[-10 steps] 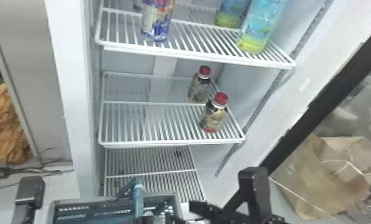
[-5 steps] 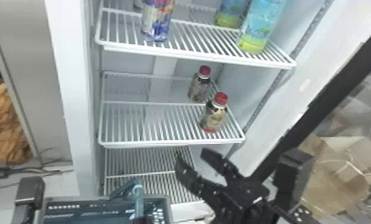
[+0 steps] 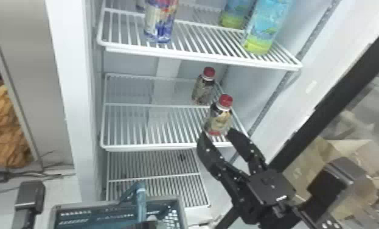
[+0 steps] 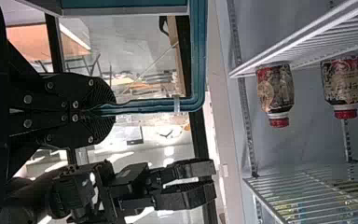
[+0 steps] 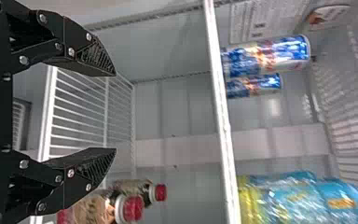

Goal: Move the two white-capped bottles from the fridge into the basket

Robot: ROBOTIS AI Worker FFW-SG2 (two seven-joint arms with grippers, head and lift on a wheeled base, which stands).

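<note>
Red-capped bottles (image 3: 218, 120), two on shelf (image 3: 155, 148)

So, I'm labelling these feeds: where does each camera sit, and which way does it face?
Head view: on the robot's head, looking forward and down into the open white fridge and at the teal plastic basket; the right gripper shows, open.
Left wrist view: on the left wrist, looking past the left gripper, shut on the basket's teal handle, towards the fridge; the right gripper shows too.
Right wrist view: on the right wrist, looking into the fridge, the right gripper's jaws spread in front.
All three share the two small red-capped bottles.
</note>
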